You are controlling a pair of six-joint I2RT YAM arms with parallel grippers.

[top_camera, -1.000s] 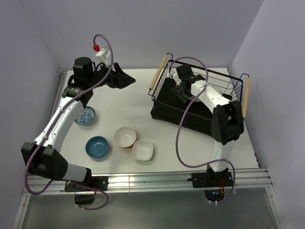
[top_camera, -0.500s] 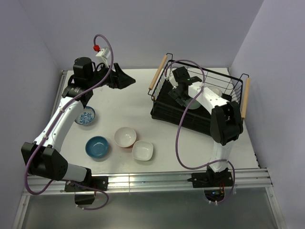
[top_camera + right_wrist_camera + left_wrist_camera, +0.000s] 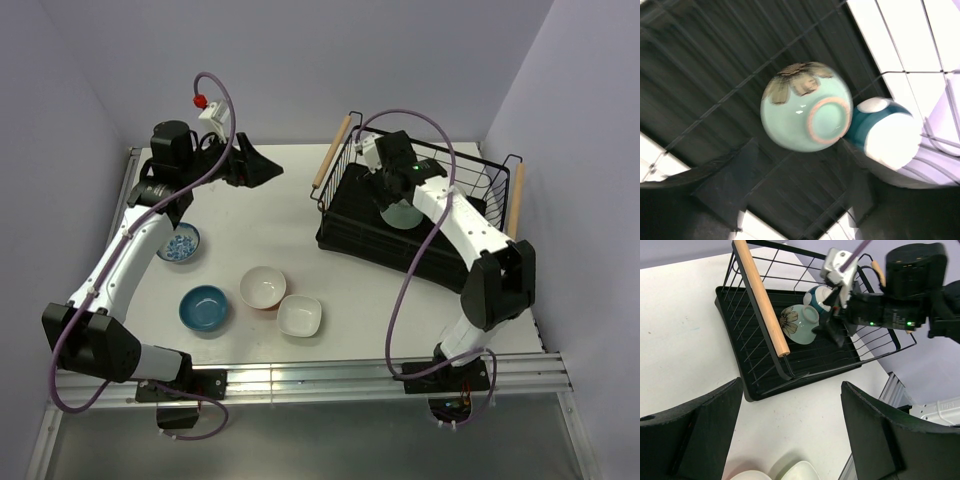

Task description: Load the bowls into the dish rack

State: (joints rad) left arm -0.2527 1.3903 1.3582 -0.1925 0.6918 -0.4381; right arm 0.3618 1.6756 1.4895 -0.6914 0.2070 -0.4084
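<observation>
On the right side of the table stands the rack (image 3: 345, 238), and two bowls already lie in it: a mint bowl (image 3: 805, 107) with a dark flower on its side, tipped over so its foot ring faces up, and a teal bowl (image 3: 885, 132) tucked right against it toward the far wire wall. The right gripper (image 3: 795, 200) hangs just above the mint bowl, fingers spread and starting to close.

Over at the far left, the left gripper (image 3: 790, 440) is held high above the table, pointing across at the rack, jaws wide apart and empty.

Four bowls are out on the white table (image 3: 260, 215). The patterned bowl (image 3: 180, 243) sits by the left arm's forearm. Nearer the front, the blue bowl (image 3: 204, 307), the white-and-orange bowl (image 3: 263, 287) and the square white bowl (image 3: 300, 316) form a loose row, the last two touching or nearly so.
</observation>
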